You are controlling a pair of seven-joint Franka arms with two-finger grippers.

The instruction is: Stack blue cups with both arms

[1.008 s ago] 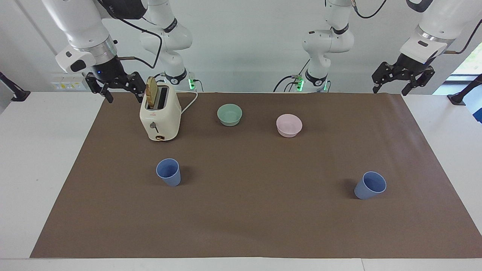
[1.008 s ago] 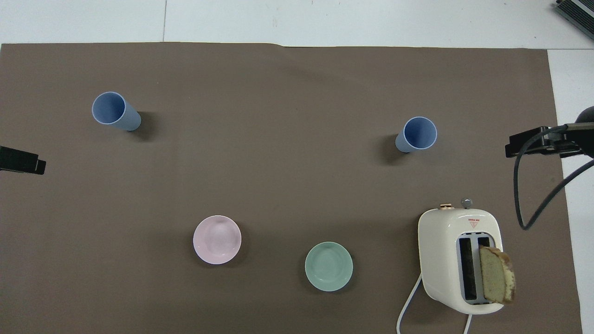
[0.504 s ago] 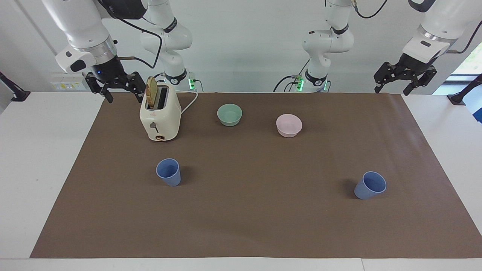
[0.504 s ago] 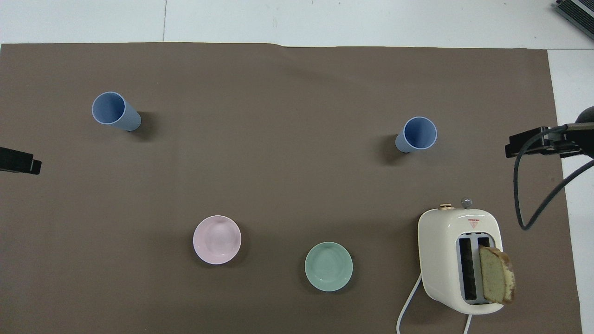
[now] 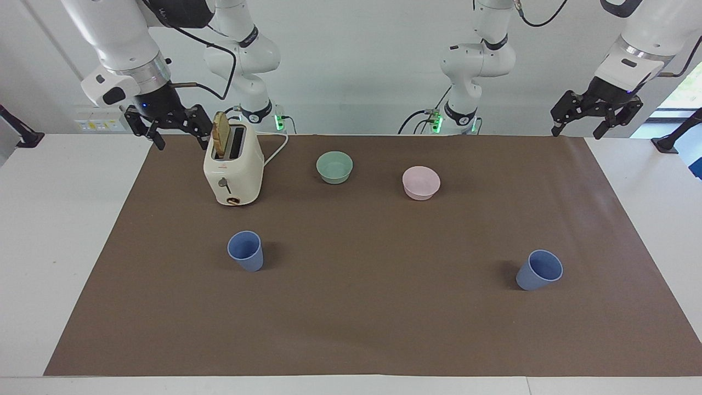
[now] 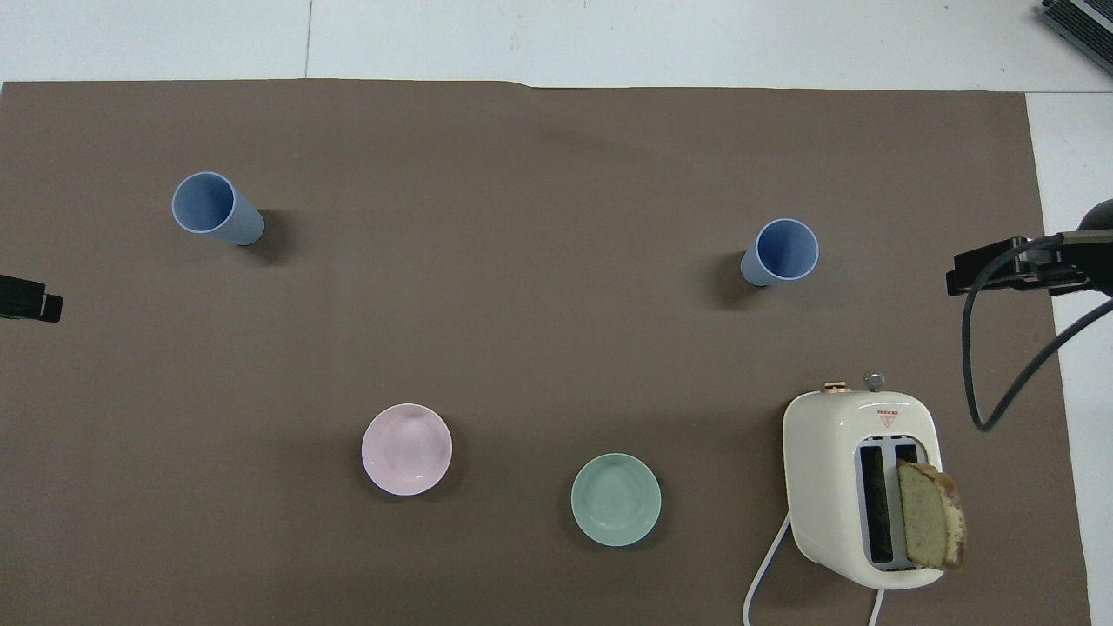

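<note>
Wide bare mat point(image 5: 351, 307) is seen between the two blue cups point(image 5: 245, 250) point(image 5: 539, 270), both upright and well apart, one toward each arm's end. The left gripper point(image 5: 596, 116) and right gripper point(image 5: 167, 129) are held spread wide and empty over the mat's left and right sides, the right beside the toaster point(image 5: 234, 170).

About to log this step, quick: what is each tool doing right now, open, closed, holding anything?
Left tool: open, empty, raised over the table edge at its own end.
Right tool: open, empty, raised beside the toaster.
</note>
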